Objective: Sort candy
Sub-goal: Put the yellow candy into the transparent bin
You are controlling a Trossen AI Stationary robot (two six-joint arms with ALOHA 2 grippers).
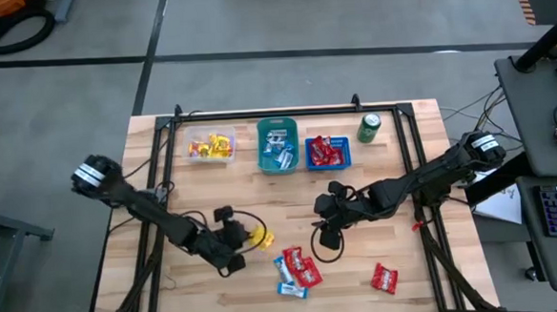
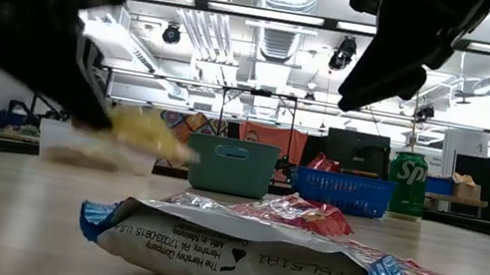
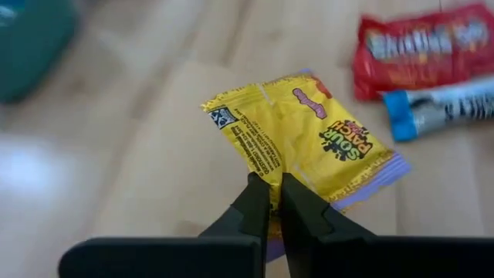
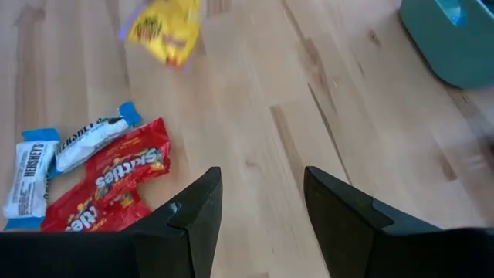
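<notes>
From above, the left gripper (image 1: 247, 238) is moving over about the middle of the bench, jaws clamped on a yellow candy (image 1: 261, 237), while the clear bin (image 1: 210, 145) of yellows is waiting up along the back edge, so I'd guess that's where it's heading. Low view is mostly showing the front candy pile (image 2: 256, 246). Left wrist view: jaws pinching the yellow wrapper's corner. Right wrist view: the right gripper (image 4: 258, 205) is hovering mid-bench, jaws apart, holding nothing, loose candies just beside it.
</notes>
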